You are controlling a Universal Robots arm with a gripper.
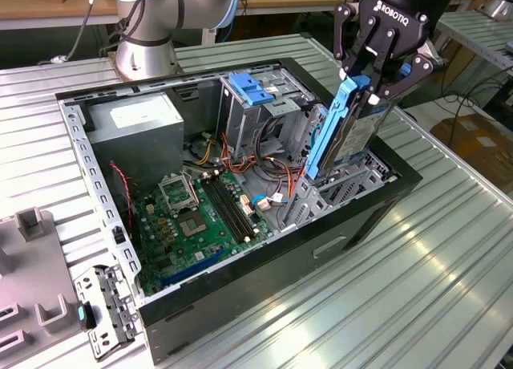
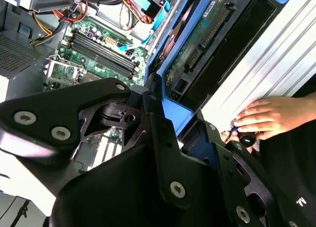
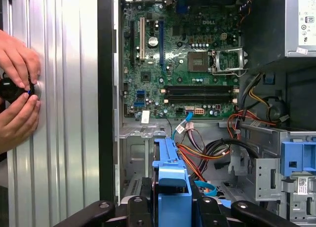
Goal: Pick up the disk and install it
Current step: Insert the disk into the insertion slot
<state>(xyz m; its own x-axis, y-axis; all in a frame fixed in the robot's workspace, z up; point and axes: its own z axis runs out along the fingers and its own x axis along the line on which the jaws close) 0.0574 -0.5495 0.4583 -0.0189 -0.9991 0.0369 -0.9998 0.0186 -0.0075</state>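
My gripper [image 1: 370, 82] is shut on the disk [image 1: 353, 132], a dark drive with blue carrier rails. It hangs steeply tilted, nearly on edge, over the open computer case [image 1: 240, 68]. Its lower end dips into the metal drive bay [image 1: 353, 184] on the exterior view's right. In the second wrist view the disk's green circuit board [image 2: 197, 44] faces the camera, and a black finger [image 2: 158, 113] presses on the blue rail [image 2: 175, 111]. In the first wrist view the blue carrier [image 3: 172, 177] sits between the fingers of my gripper [image 3: 172, 205].
The case holds a green motherboard [image 1: 200, 216], a grey power supply [image 1: 136, 120], loose cables and a drive cage with a blue latch [image 1: 255, 88]. A person's hands [image 3: 17, 89] hold a small black object on the ribbed metal table [image 3: 64, 113] beside the case.
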